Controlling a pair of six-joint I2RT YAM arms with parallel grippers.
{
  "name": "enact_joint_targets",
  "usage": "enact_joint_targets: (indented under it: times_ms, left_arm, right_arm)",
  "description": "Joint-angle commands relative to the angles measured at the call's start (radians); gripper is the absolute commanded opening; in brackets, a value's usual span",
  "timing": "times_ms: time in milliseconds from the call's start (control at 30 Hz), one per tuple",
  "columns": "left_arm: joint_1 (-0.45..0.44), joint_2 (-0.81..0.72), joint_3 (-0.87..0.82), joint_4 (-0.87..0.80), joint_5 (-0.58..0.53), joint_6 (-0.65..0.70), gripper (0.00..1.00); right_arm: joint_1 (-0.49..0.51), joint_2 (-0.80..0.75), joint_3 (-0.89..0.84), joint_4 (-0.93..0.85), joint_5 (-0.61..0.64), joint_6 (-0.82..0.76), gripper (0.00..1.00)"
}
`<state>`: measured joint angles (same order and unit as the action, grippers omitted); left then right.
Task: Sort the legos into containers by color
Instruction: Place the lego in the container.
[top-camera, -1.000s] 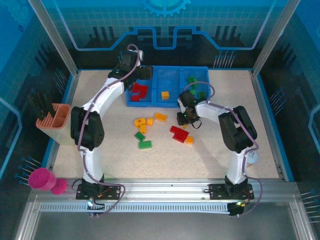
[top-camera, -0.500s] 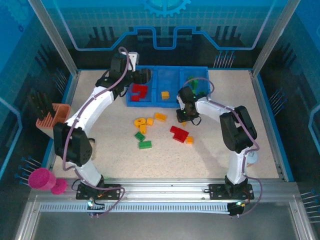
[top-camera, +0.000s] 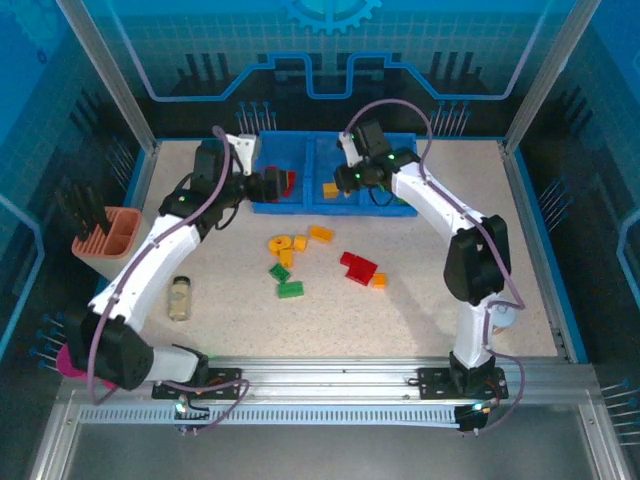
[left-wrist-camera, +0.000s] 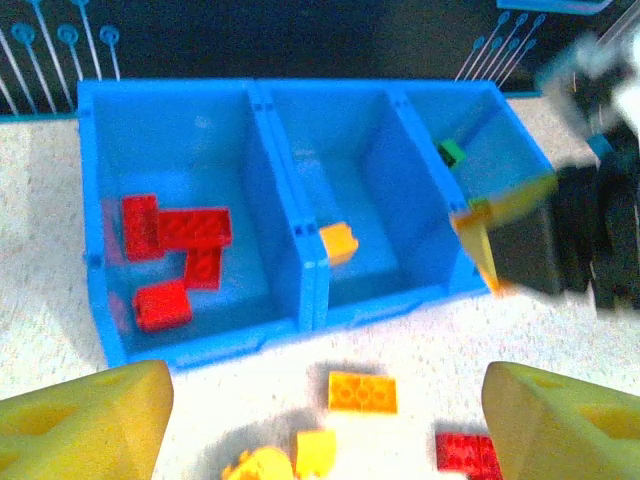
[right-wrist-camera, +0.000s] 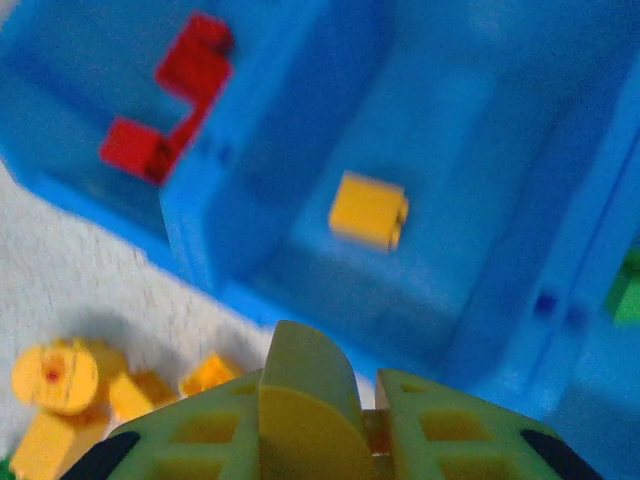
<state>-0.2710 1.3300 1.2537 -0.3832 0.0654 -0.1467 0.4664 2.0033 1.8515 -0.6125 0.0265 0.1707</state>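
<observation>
The blue tray (top-camera: 300, 208) stands at the back of the table. Its left compartment holds red legos (left-wrist-camera: 178, 232), the middle one a yellow lego (left-wrist-camera: 339, 242), and the right one green legos (left-wrist-camera: 452, 152). My left gripper (top-camera: 268, 186) hangs open at the tray's front left, and nothing is between its fingers (left-wrist-camera: 325, 400). Over the middle compartment, my right gripper (top-camera: 345, 180) is shut on a small yellow-orange lego (right-wrist-camera: 372, 428). Loose on the table lie yellow legos (top-camera: 285, 245), an orange brick (top-camera: 321, 233), green bricks (top-camera: 291, 289) and a red brick (top-camera: 357, 267).
A peach-orange slotted holder (top-camera: 110, 240) stands at the left edge and a magenta cup (top-camera: 85, 357) at the near left corner. A small jar (top-camera: 179, 297) lies beside the left arm. Another orange lego (top-camera: 379, 280) sits near the red brick.
My right gripper has lifted from the table beside the red brick and swung back over the middle compartment. The left arm has drawn back out of the left compartment, uncovering the jar.
</observation>
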Motion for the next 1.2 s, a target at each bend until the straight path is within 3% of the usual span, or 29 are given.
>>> enact_joint_targets:
  times_ms: [0, 200, 533, 733, 967, 1167]
  left_arm:
    - [-0.002, -0.096, -0.073, -0.134, 0.004, -0.031, 0.82]
    - [-0.011, -0.235, -0.206, -0.228, 0.029, -0.104, 0.82]
    - [-0.016, -0.331, -0.312, -0.211, 0.052, -0.173, 0.82]
    - [-0.028, -0.320, -0.336, -0.210, 0.057, -0.211, 0.82]
    - [-0.193, -0.204, -0.338, -0.296, -0.192, -0.252, 0.82]
    - [-0.259, -0.129, -0.431, -0.187, -0.220, -0.386, 0.82]
  right_arm:
    - [0.012, 0.139, 0.125, -0.026, 0.051, -0.063, 0.22]
    - [-0.003, 0.374, 0.410, -0.108, 0.116, -0.125, 0.22]
    - [-0.025, 0.550, 0.622, -0.171, 0.081, -0.159, 0.32]
    - [-0.016, 0.493, 0.551, -0.139, 0.073, -0.162, 0.39]
    - [0.009, 0.356, 0.423, -0.094, 0.066, -0.184, 0.45]
    - [0.042, 0.168, 0.223, -0.038, 0.060, -0.192, 0.51]
